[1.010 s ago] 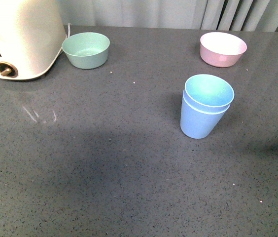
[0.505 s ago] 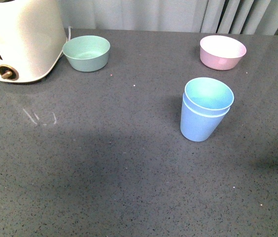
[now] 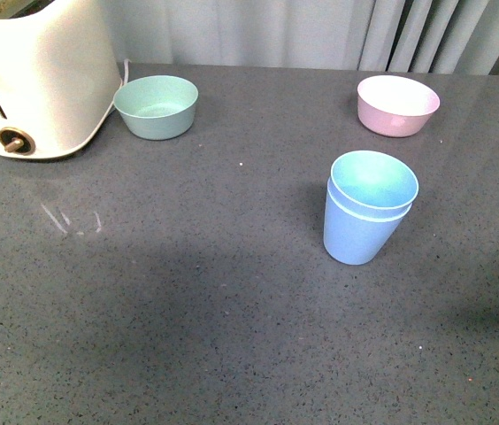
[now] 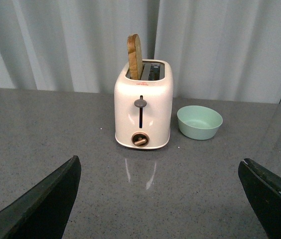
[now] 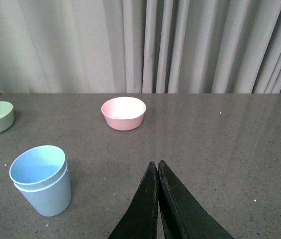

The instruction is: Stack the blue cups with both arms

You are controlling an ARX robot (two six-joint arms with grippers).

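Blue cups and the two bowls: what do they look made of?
Blue cups: likely matte plastic, with thin rims, even colour and no glare. Mint-green bowl: similar matte plastic look. Pink bowl: probably plastic too, slightly glossier, with a soft sheen inside.

Left gripper, right gripper: matte black, tapered fingers.

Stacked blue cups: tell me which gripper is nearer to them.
Right. The right gripper, shut, has the blue cups close beside it in its wrist view. The left gripper, open, faces the toaster and mint-green bowl; no cups appear there.
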